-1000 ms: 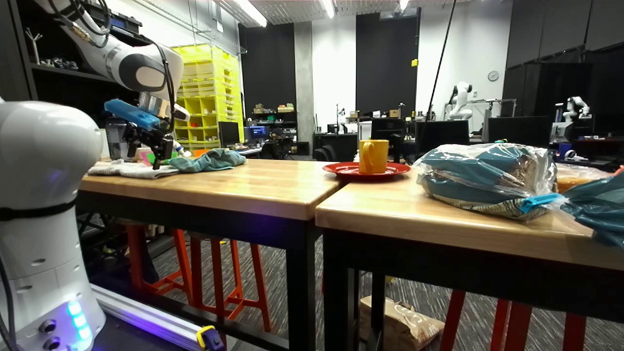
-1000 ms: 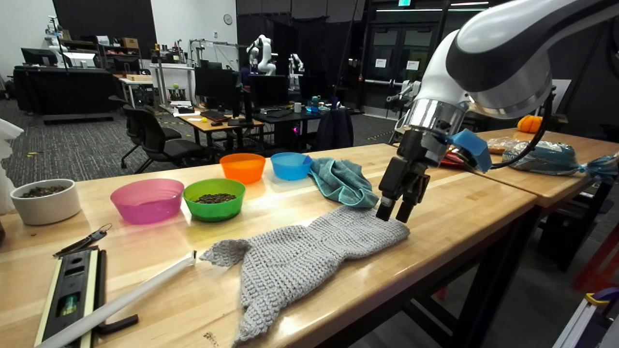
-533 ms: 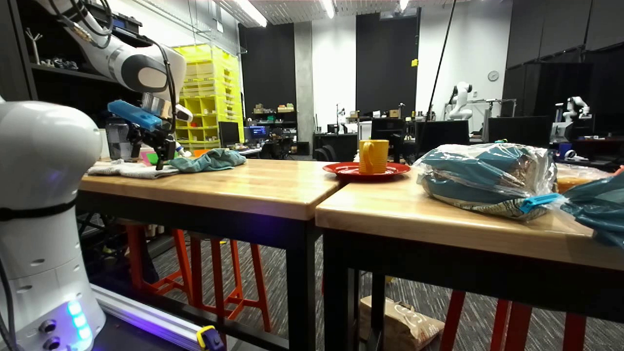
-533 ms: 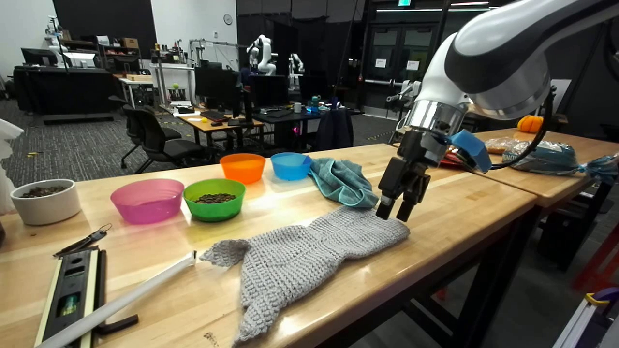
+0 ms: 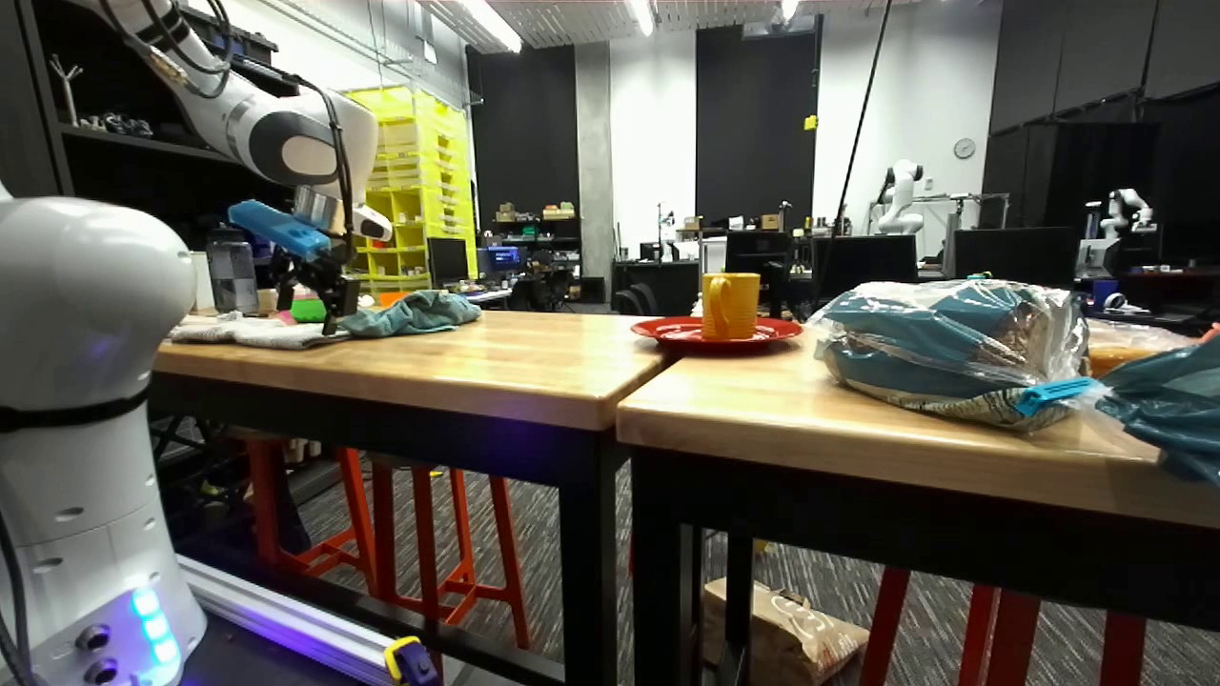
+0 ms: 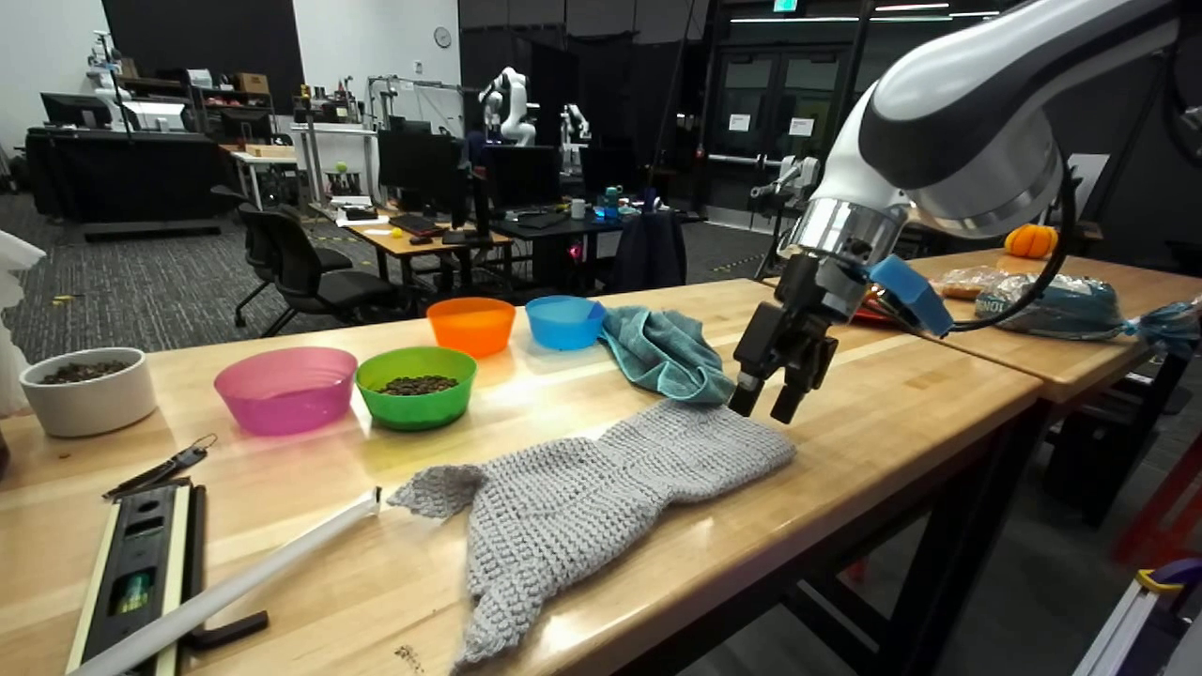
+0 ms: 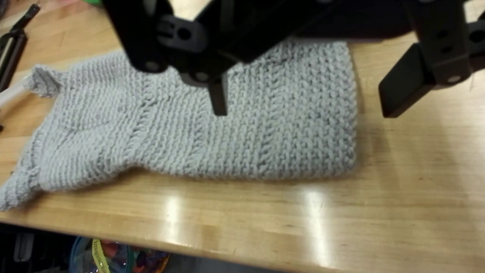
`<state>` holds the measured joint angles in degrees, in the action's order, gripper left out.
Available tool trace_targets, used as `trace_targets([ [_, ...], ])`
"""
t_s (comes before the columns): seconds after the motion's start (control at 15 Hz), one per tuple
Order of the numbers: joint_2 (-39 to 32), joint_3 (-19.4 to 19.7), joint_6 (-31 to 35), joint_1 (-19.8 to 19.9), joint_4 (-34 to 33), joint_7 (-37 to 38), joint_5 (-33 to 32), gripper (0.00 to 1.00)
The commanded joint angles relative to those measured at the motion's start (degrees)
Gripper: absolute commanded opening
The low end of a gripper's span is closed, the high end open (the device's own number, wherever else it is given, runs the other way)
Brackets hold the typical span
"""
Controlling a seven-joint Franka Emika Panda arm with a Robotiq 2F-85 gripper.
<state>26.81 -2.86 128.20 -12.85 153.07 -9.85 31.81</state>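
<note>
My gripper point(image 7: 305, 113) is open and empty in the wrist view, its fingers point(image 7: 218, 99) wide apart. The left finger there is over a grey knitted cloth point(image 7: 242, 140); the right finger is past the cloth's end, over bare wood. The cloth lies spread on the wooden table, also in an exterior view point(image 6: 582, 507). In that view the gripper point(image 6: 764, 408) points down by the cloth's far end. It also shows in an exterior view point(image 5: 310, 316). A crumpled teal cloth point(image 6: 667, 352) lies close by; it shows in an exterior view point(image 5: 415, 314).
Orange point(image 6: 471, 329), blue point(image 6: 565, 324), pink point(image 6: 286, 394) and green point(image 6: 418, 404) bowls stand on the table; green holds brown pellets. A white bowl point(image 6: 89, 399), a level point(image 6: 136, 573) and a white stick point(image 6: 254, 573) lie left. A yellow mug point(image 5: 730, 310) stands on a red plate point(image 5: 658, 329).
The arm and gripper have moved right in an exterior view, and a little down in an exterior view. The fingertips are as far apart as before. The cloths have not moved.
</note>
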Motion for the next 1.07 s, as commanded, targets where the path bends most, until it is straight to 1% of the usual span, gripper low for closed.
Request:
trace_targets([
  [0.0,-2.3,0.2,2.5,-0.7,0.1,-1.1,1.6,1.0],
  [0.27,-3.6,0.3,3.9,-1.0,-0.2,-1.6,2.8,1.0],
  [0.33,-3.8,0.3,4.0,-1.2,-0.3,-1.9,3.4,0.94],
  [0.47,-3.7,0.5,3.9,-1.5,-0.5,-2.6,5.3,0.92],
  [0.53,-3.7,0.4,3.8,-1.6,-0.5,-2.9,6.2,0.95],
  [0.6,-3.8,0.3,3.7,-1.7,-0.5,-3.3,7.2,0.87],
  [0.67,-4.0,0.2,3.3,-1.8,-0.6,-3.7,8.1,0.71],
  [0.73,-4.1,0.1,3.3,-1.8,-0.6,-3.9,8.7,0.68],
  [0.8,-4.1,0.0,3.3,-1.8,-0.5,-4.1,9.3,0.63],
  [1.0,-3.8,-0.3,2.9,-1.5,-0.5,-4.0,10.1,0.37],
])
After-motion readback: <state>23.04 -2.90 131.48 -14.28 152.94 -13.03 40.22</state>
